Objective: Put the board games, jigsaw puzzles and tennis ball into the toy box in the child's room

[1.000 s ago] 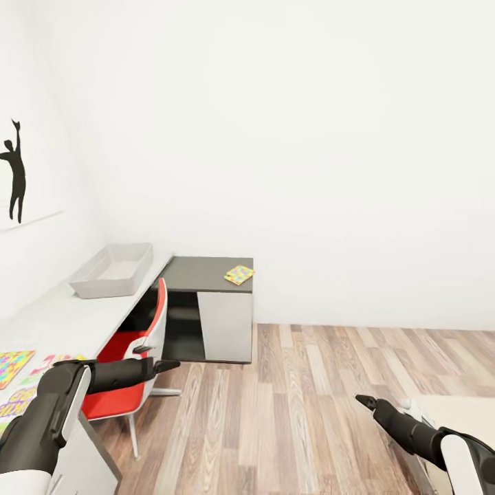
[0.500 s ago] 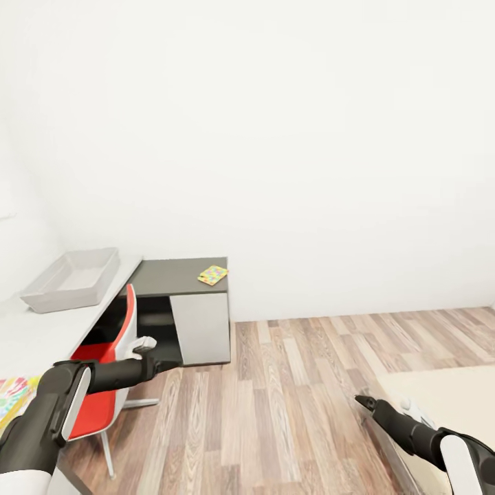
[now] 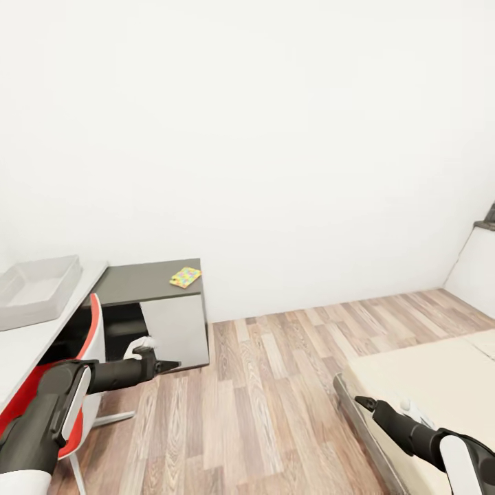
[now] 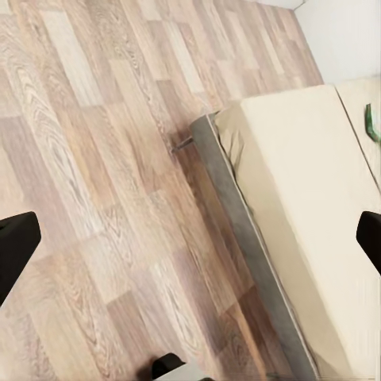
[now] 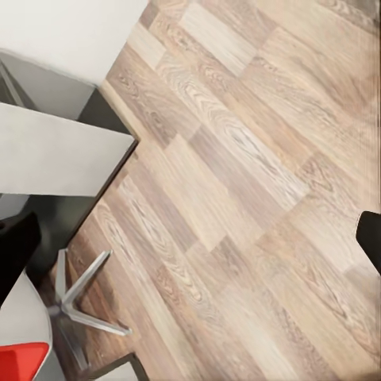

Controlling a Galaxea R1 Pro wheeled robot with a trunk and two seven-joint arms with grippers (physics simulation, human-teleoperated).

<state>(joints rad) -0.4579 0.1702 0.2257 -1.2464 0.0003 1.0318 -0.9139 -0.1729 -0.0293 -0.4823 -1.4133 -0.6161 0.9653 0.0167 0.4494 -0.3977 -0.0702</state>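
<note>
Wood-grain plank floor point(image 3: 275, 385) fills the middle of the head view, running between the counter point(image 3: 41, 337) at the left and the bed point(image 3: 426, 378) at the lower right. The counter's pale grey top carries the toy box point(image 3: 34, 289), a shallow light grey bin cut off by the picture's left edge. Beyond it, on the darker grey corner section of the counter, lies one jigsaw puzzle point(image 3: 185, 277), a small multicoloured slab near the section's right edge, well apart from the toy box. A white drawer front point(image 3: 177, 328) stands below it. A red chair point(image 3: 48, 392) with a white shell sits tucked against the counter, behind the left arm.

Both arms reach forward over the floor. The left claw point(image 3: 167, 365) hangs in front of the drawer front with its tips drawn close together in the head view; the left wrist view shows two dark fingertips point(image 4: 16, 246) at opposite edges of the picture, spread wide with nothing between them. The right claw point(image 3: 364, 403) hangs just at the bed's near corner, also empty, its fingertips point(image 5: 369, 238) likewise wide apart in the right wrist view.

In the left wrist view the beige mattress and grey bed frame show, with a sliver of something green point(image 4: 370, 127) on the mattress; what it is cannot be told.
</note>
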